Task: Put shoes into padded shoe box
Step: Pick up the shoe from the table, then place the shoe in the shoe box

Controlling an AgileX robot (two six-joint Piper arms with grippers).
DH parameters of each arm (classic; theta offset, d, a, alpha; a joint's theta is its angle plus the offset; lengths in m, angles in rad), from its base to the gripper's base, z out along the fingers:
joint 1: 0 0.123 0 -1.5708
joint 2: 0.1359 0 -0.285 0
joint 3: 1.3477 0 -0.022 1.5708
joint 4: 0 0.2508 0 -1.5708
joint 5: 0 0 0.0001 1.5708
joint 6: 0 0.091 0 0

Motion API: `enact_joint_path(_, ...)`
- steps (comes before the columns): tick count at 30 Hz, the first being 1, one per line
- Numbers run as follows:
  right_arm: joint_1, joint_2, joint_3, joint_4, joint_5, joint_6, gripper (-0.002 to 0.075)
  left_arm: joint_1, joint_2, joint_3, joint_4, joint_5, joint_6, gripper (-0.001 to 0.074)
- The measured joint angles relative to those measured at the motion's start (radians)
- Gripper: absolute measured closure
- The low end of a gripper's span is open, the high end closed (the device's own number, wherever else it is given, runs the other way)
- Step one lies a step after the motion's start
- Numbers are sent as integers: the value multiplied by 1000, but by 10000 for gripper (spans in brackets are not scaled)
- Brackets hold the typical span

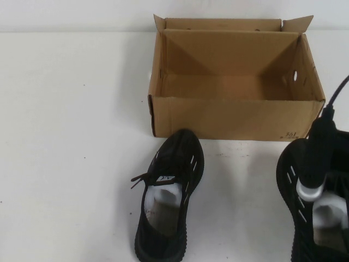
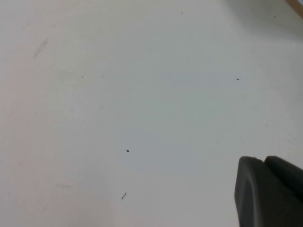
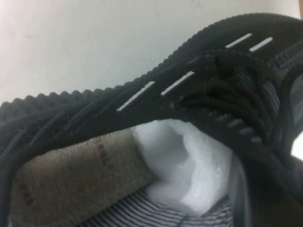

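Note:
The brown cardboard shoe box (image 1: 229, 117) stands open at the back middle of the table, flaps upright, its inside bare. One black sneaker (image 1: 177, 155) lies in front of it, toe toward the box, white paper stuffing showing. The second sneaker (image 1: 288, 174) lies at the right front. My right gripper (image 1: 312, 188) reaches down into this shoe's opening. The right wrist view shows the shoe's side (image 3: 94, 118) and its white stuffing (image 3: 189, 161) very close. My left gripper (image 2: 265, 163) is out of the high view. It hangs shut and empty over bare white table.
The white table (image 1: 71, 136) stretches open to the left of the box and shoes. A black cable (image 1: 335, 95) runs from the right arm past the box's right front corner.

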Motion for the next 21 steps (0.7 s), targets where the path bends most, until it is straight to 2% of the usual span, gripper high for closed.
enact_joint_path(5,0,-4,0,-5,-1,179,706,0,0,0,0,0,0,738)
enact_joint_path(17,0,-4,0,-10,-119,985,706,0,0,0,0,0,0,738)
enact_joint_path(21,0,-4,0,-17,-123,1177,706,0,0,0,0,0,0,738)
